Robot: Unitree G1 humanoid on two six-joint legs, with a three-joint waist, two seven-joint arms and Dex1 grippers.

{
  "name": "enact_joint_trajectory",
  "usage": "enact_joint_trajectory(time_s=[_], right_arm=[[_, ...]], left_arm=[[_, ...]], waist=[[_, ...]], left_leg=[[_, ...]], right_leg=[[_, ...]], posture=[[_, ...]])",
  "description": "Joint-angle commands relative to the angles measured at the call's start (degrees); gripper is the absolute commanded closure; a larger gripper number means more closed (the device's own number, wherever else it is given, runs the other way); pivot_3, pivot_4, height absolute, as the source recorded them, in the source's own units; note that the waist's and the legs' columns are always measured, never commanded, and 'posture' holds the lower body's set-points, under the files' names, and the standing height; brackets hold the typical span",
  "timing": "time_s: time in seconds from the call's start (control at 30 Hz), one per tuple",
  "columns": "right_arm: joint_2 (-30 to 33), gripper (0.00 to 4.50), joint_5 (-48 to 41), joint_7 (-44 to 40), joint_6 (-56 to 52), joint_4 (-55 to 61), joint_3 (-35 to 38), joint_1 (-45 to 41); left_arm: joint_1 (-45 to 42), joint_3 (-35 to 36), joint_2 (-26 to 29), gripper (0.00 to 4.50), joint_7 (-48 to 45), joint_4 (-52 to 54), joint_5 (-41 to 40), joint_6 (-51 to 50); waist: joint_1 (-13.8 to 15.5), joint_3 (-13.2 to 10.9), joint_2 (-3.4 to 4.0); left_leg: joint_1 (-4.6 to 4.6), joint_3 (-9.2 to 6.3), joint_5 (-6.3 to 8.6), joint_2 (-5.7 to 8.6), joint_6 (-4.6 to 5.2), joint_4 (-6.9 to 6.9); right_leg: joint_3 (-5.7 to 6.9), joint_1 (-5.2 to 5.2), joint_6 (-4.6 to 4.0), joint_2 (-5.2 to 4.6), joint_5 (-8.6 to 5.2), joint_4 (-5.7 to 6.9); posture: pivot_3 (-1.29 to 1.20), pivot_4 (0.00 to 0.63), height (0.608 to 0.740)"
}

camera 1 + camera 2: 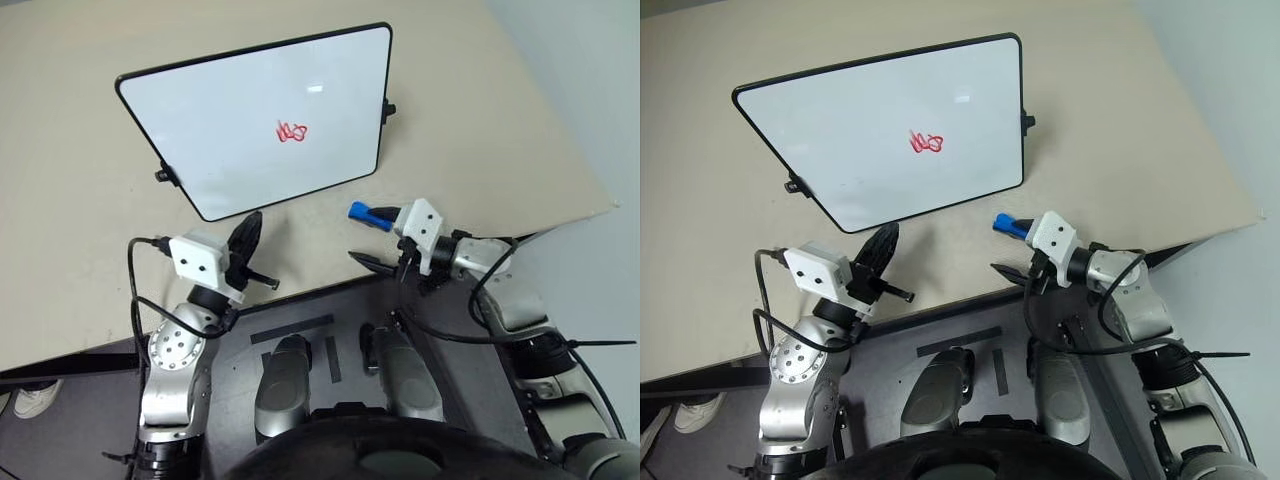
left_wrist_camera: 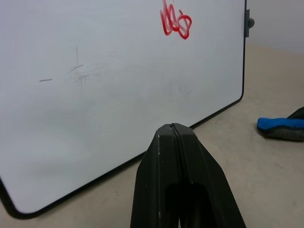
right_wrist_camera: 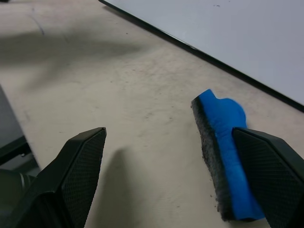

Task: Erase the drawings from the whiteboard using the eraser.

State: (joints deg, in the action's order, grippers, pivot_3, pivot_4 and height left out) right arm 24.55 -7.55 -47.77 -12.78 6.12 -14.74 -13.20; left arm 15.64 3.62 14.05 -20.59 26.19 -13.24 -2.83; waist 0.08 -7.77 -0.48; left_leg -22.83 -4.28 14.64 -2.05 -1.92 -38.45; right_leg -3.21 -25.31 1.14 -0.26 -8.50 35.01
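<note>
Left gripper: fingers pressed together, nothing held, poised just before the whiteboard's lower edge.
Right gripper: fingers spread wide apart; the eraser is seen against one finger, not clamped between both, near the whiteboard's lower right corner.
Whiteboard: propped tilted on the tabletop.
Drawings: red scribble right of the whiteboard's centre.

**Free room vs. obstacles**

Bare bench to the right of & in front of whiteboard: open passage. Board stands tilted, blocks the way to the rear. Eraser lies just beside its near right corner, against one finger of right tool, jaws wide apart. Left tool near the lower edge.
</note>
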Motion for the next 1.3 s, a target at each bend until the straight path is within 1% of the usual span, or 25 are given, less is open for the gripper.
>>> enact_joint_trajectory(time_s=[0.03, 0.1, 0.2, 0.3, 0.5, 0.53, 0.57, 0.6, 0.63, 0.67, 0.8, 0.87, 0.97, 1.1, 1.23, 1.3], right_arm=[[-0.5, 0.03, 0.7, 0.9, 1.2, -1.1, 0.1, -0.9], [-0.7, 0.03, 1.3, 1.4, 1.5, -2.0, 0.1, -1.3], [-1.2, 0.03, 1.8, 2.2, 1.5, -2.8, 0.2, -1.6], [-1.6, 0.58, 2.6, 3.7, 1.7, -3.9, 0.6, -2.3], [-1.6, 2.62, 4.7, 6.3, 4.3, -6.8, 1.4, -4.6], [-1.8, 3.08, 4.7, 6.5, 4.6, -6.7, 1.7, -5.2], [-1.9, 3.35, 4.6, 6.5, 4.9, -6.6, 1.8, -5.7], [-2.0, 3.77, 4.5, 6.5, 5.1, -6.4, 1.9, -6.2], [-2.1, 4.1, 4.5, 6.5, 5.4, -6.2, 2.0, -6.7], [-2.1, 4.25, 4.5, 6.5, 5.5, -6.3, 1.9, -7.0], [-2.3, 4.26, 4.3, 5.2, 8.0, -4.0, 1.0, -8.8], [-2.7, 4.26, 4.3, 4.0, 11.7, -2.3, -0.1, -10.4], [-3.4, 4.26, 7.1, 3.6, 19.9, -2.6, -2.3, -14.1], [-3.8, 4.26, 18.5, 10.4, 34.3, -11.6, -5.3, -21.0], [-3.6, 4.26, 31.2, 21.8, 46.0, -23.8, -7.7, -28.7], [-3.3, 4.26, 37.3, 27.9, 49.1, -28.9, -8.9, -31.9]], left_arm=[[-0.5, 0.1, -0.3, 4.5, 0.5, 0.3, 0.3, 1.1], [-0.7, 0.2, -0.2, 4.5, 0.4, 0.0, 0.2, 1.2], [-1.0, 0.2, -0.2, 4.5, 0.4, -0.4, 0.3, 1.4], [-1.6, 0.2, -0.1, 4.5, 0.2, -1.1, 0.3, 1.7], [-2.4, 0.2, 0.1, 4.5, -0.2, -2.2, 0.3, 2.2], [-2.7, 0.2, 0.1, 4.5, -0.3, -2.3, 0.3, 2.2], [-2.9, 0.2, 0.2, 4.5, -0.3, -2.4, 0.3, 2.2], [-3.1, 0.2, 0.2, 4.5, -0.4, -2.5, 0.3, 2.3], [-3.3, 0.2, 0.3, 4.5, -0.4, -2.6, 0.3, 2.3], [-3.5, 0.2, 0.3, 4.5, -0.4, -2.8, 0.3, 2.4], [-3.8, 0.2, 0.5, 4.5, -0.4, -3.0, 0.3, 2.6], [-4.0, 0.3, 0.6, 4.5, -0.4, -3.1, 0.3, 2.6], [-4.5, 0.2, 0.7, 4.5, -0.5, -3.4, 0.3, 2.6], [-5.2, 0.1, 0.7, 4.5, -0.6, -4.0, 0.5, 2.8], [-5.9, -0.3, 0.5, 4.5, -0.4, -4.5, 0.6, 3.0], [-6.0, -0.4, 0.4, 4.5, -0.3, -4.7, 0.8, 3.2]], waist=[[0.0, 0.0, 0.0], [0.0, 0.0, 0.0], [0.0, 0.0, 0.0], [0.0, 0.0, 0.0], [0.0, 0.0, 0.0], [0.0, 0.0, 0.0], [0.0, 0.0, 0.0], [0.0, 0.0, 0.0], [0.0, 0.0, 0.0], [0.0, 0.0, 0.0], [0.0, 0.0, 0.0], [0.0, 0.0, 0.0], [-0.2, 0.0, 0.01], [-0.2, 0.0, 0.01], [0.0, 0.0, 0.02], [0.0, 0.0, 0.02]], left_leg=[[0.0, 0.0, 0.0, 0.0, 0.0, 0.0], [0.01, 0.0, 0.0, 0.0, 0.0, 0.0], [0.01, 0.0, 0.0, 0.0, 0.0, 0.0], [0.01, 0.0, 0.0, 0.0, 0.0, 0.0], [0.03, -0.01, 0.0, 0.0, 0.0, 0.0], [0.02, -0.01, 0.0, 0.0, 0.0, 0.0], [0.02, -0.01, 0.0, 0.0, 0.0, 0.0], [0.02, -0.01, 0.01, 0.0, 0.0, 0.0], [0.02, -0.01, 0.01, 0.0, 0.0, 0.0], [0.02, -0.01, 0.01, 0.0, 0.0, 0.0], [0.01, -0.01, 0.02, 0.0, 0.0, 0.01], [0.01, -0.01, 0.02, 0.0, 0.0, 0.01], [0.01, 0.0, 0.02, 0.0, 0.0, 0.02], [0.01, -0.03, 0.02, -0.02, 0.01, 0.02], [0.01, -0.05, 0.02, -0.01, 0.02, 0.0], [-0.03, -0.04, 0.03, -0.02, 0.03, 0.0]], right_leg=[[0.0, 0.0, -0.02, 0.0, 0.01, 0.01], [0.0, 0.0, -0.22, 0.0, 0.14, 0.01], [0.0, 0.0, -0.25, 0.0, 0.16, 0.01], [0.0, 0.0, -0.25, 0.0, 0.16, 0.01], [0.0, 0.0, -0.35, -0.01, 0.22, 0.01], [0.0, 0.0, -0.36, -0.01, 0.23, 0.02], [0.0, 0.0, -0.44, -0.01, 0.27, 0.02], [0.0, -0.01, -0.49, -0.01, 0.31, 0.01], [0.0, -0.01, -0.5, -0.01, 0.31, 0.01], [0.0, -0.01, -0.5, 0.0, 0.31, 0.01], [0.0, -0.02, -0.51, 0.0, 0.32, 0.0], [0.0, -0.03, -0.51, 0.0, 0.32, 0.0], [0.0, -0.07, -0.53, 0.0, 0.33, 0.01], [0.0, -0.1, -0.59, -0.01, 0.39, 0.04], [0.01, -0.12, -0.59, -0.09, 0.47, 0.02], [0.01, -0.2, -0.58, -0.12, 0.54, 0.01]], posture=[[0.0, 0.15, 0.74], [0.0, 0.15, 0.74], [0.0, 0.15, 0.74], [0.0, 0.15, 0.74], [0.0, 0.15, 0.74], [0.0, 0.15, 0.74], [0.0, 0.15, 0.74], [0.0, 0.15, 0.74], [0.0, 0.15, 0.74], [0.0, 0.15, 0.74], [0.0, 0.15, 0.74], [0.0, 0.15, 0.74], [0.0, 0.15, 0.74], [0.0, 0.15, 0.74], [0.0, 0.15, 0.74], [0.0, 0.15, 0.74]])
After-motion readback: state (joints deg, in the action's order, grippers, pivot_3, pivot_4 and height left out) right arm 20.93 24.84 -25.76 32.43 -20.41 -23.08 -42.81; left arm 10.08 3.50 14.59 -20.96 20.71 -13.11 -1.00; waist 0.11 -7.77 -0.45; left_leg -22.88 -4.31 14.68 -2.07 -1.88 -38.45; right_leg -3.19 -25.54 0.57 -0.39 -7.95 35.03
